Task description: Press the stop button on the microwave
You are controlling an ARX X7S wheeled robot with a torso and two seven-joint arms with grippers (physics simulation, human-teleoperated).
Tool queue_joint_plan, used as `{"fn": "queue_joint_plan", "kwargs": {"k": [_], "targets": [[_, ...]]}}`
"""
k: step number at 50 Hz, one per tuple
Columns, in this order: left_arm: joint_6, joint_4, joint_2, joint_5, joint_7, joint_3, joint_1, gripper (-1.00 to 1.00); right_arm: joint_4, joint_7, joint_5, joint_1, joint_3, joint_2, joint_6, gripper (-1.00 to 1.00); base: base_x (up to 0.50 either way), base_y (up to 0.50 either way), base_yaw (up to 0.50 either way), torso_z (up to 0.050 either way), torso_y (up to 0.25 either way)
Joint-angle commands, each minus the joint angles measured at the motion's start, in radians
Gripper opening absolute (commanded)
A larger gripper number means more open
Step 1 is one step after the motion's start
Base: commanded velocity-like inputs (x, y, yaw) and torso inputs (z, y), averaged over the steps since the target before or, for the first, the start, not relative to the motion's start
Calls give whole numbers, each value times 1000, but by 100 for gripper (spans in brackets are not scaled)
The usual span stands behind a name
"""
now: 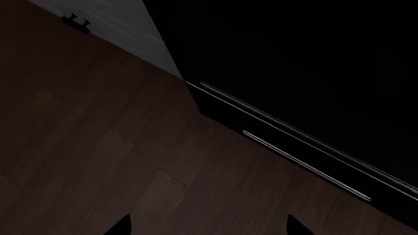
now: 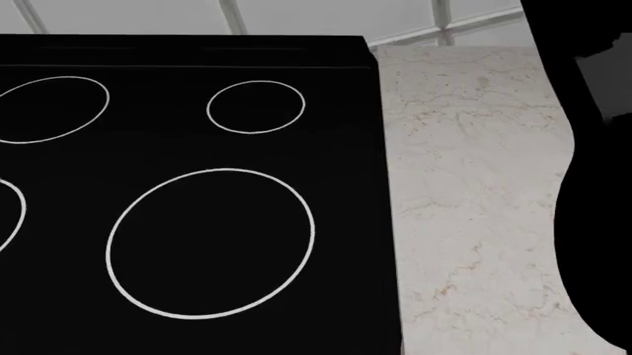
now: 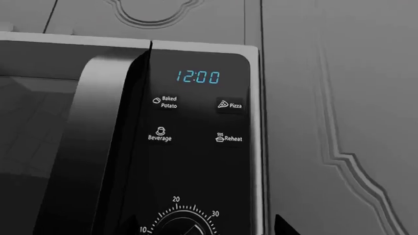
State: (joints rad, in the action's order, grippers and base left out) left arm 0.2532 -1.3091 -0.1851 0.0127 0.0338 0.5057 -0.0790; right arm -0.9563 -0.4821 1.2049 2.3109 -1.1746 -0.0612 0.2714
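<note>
The right wrist view faces the microwave (image 3: 78,147) close up. Its black control panel (image 3: 196,147) shows a blue 12:00 display (image 3: 197,77), Baked Potato, Pizza, Beverage and Reheat buttons, and the top of a timer dial (image 3: 179,220). The stop button is out of view. My right gripper (image 3: 205,229) is open in front of the dial, and one dark fingertip (image 3: 282,226) shows beside the panel's edge. My left gripper (image 1: 209,228) hangs open over the wooden floor (image 1: 98,161), holding nothing.
In the head view a black cooktop (image 2: 197,185) with white burner rings lies beside a marble counter (image 2: 474,185). My right arm (image 2: 597,185) is a dark shape at the right edge. A black oven front (image 1: 313,98) with metal handles stands by the floor.
</note>
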Motion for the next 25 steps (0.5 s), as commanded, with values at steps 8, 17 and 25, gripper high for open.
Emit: {"fn": "queue_joint_plan", "kwargs": {"k": [8,17,25], "targets": [[0,0,0,0,0,-2,-2,100,10,-6,-35,-27,10,-1,-3,100,188,-41,0,50,107],[0,0,0,0,0,-2,-2,100,28,-12,-34,-36,16,-8,4,100,212,-43,0,50,107],[0,0,0,0,0,-2,-2,100,15,-5,-39,-46,17,-3,0,100,0,0,0,50,106]]}}
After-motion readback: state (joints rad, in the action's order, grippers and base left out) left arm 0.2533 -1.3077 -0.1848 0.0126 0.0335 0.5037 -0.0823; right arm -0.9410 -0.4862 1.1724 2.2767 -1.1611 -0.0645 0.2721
